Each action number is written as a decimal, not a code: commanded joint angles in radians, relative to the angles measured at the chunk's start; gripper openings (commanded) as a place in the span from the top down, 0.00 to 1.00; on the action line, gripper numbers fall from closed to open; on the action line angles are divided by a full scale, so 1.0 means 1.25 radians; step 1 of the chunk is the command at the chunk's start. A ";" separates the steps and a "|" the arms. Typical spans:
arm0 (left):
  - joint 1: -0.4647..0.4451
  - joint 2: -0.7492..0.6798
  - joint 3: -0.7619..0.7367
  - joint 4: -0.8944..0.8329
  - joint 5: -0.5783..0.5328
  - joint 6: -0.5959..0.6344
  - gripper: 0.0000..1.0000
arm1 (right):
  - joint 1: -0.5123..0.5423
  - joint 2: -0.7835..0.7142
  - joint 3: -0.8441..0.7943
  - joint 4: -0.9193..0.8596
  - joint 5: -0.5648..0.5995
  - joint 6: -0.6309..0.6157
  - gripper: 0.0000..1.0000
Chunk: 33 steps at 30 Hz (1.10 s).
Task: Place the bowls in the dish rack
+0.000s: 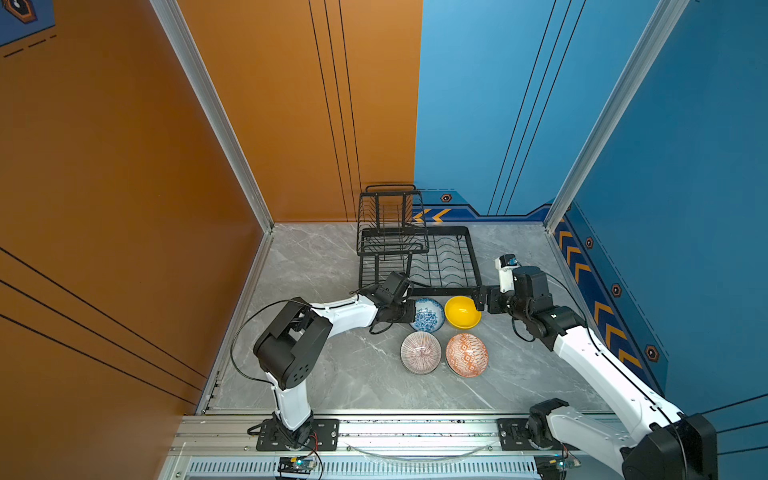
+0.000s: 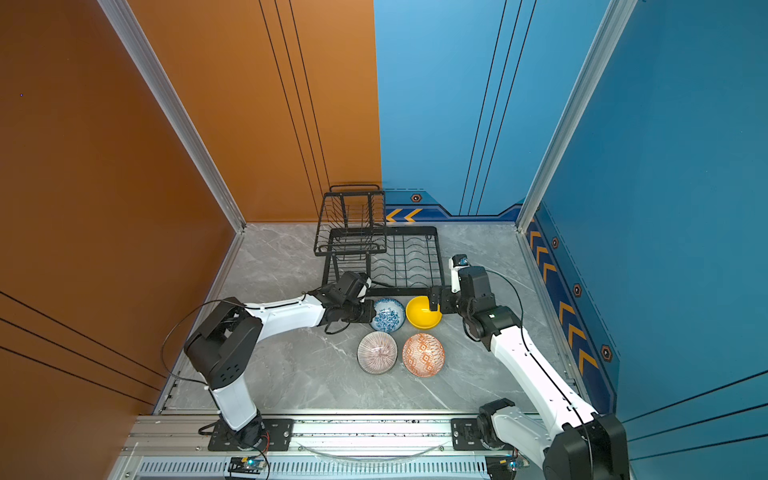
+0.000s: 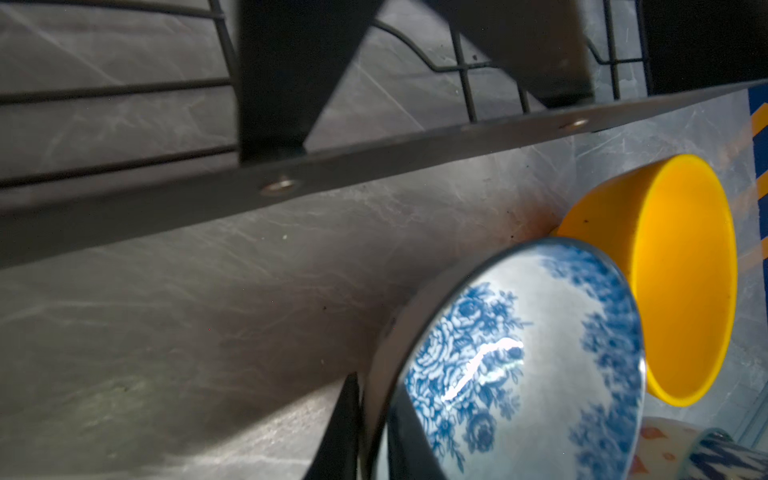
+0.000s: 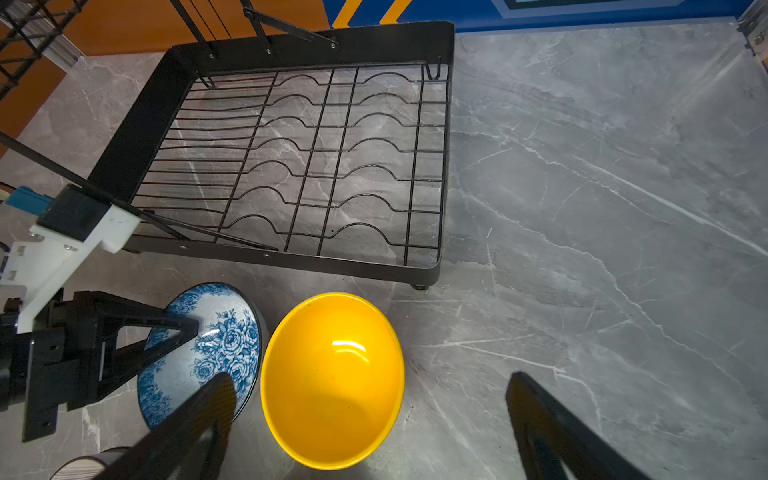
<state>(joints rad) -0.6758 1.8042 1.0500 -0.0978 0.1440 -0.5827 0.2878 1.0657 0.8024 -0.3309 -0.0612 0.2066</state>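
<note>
The blue-white floral bowl [image 1: 428, 314] [image 2: 388, 314] sits in front of the black dish rack [image 1: 440, 262] [image 2: 409, 257]. My left gripper [image 1: 414, 313] [image 3: 370, 415] is shut on its left rim, one finger inside and one outside. The yellow bowl [image 1: 462, 311] [image 4: 332, 378] stands just right of it. My right gripper [image 1: 481, 301] [image 4: 370, 378] hangs open at the yellow bowl's right edge, and in the right wrist view that bowl lies between the fingers. Nearer me on the table rest a pinkish striped bowl [image 1: 420, 353] and an orange-white patterned bowl [image 1: 466, 354].
The rack's raised basket tier [image 1: 390, 224] stands over its left half, close above my left wrist. Its front rim [image 3: 291, 183] runs just behind the two rear bowls. Orange and blue walls enclose the marble table [image 1: 519, 365].
</note>
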 commanded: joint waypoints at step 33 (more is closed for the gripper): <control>-0.081 -0.292 -0.071 -0.007 -0.293 0.075 1.00 | 0.092 -0.035 0.040 -0.019 -0.149 0.008 0.00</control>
<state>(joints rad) -0.7631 1.4788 0.9478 -0.1051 -0.1844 -0.5129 0.3687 1.0302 0.8085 -0.3359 -0.2298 0.2077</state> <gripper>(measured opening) 0.089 0.995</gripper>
